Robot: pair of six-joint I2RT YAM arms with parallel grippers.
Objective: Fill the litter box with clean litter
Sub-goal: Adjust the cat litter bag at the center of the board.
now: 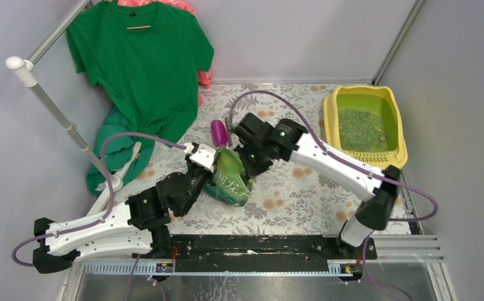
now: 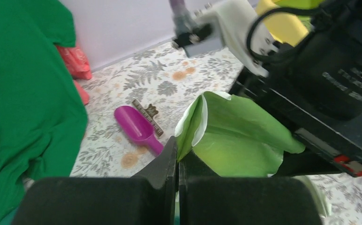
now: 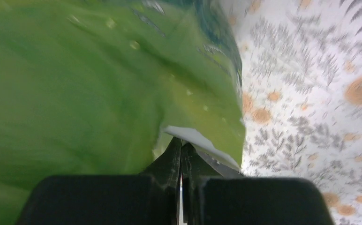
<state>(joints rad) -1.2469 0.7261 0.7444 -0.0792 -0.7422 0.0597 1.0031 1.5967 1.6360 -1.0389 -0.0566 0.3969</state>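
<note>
The yellow litter box (image 1: 328,120) stands at the back right of the floral mat, with green clean litter (image 1: 362,128) lying in it. A glossy green bag (image 1: 230,180) stands upright at the middle of the mat, between the two arms. My left gripper (image 2: 179,157) is shut on the bag's (image 2: 235,140) top edge from the left. My right gripper (image 3: 181,147) is shut on the bag's (image 3: 90,84) opposite top edge, where a white inner lip shows. In the top view the left gripper (image 1: 216,164) and right gripper (image 1: 247,163) flank the bag's mouth.
A purple scoop (image 1: 219,132) lies on the mat just behind the bag, next to a small dark strip (image 2: 147,115). A green T-shirt (image 1: 142,63) hangs at the back left over a white pole (image 1: 57,113). Pink cloth (image 1: 205,78) sits behind it. Grey walls close three sides.
</note>
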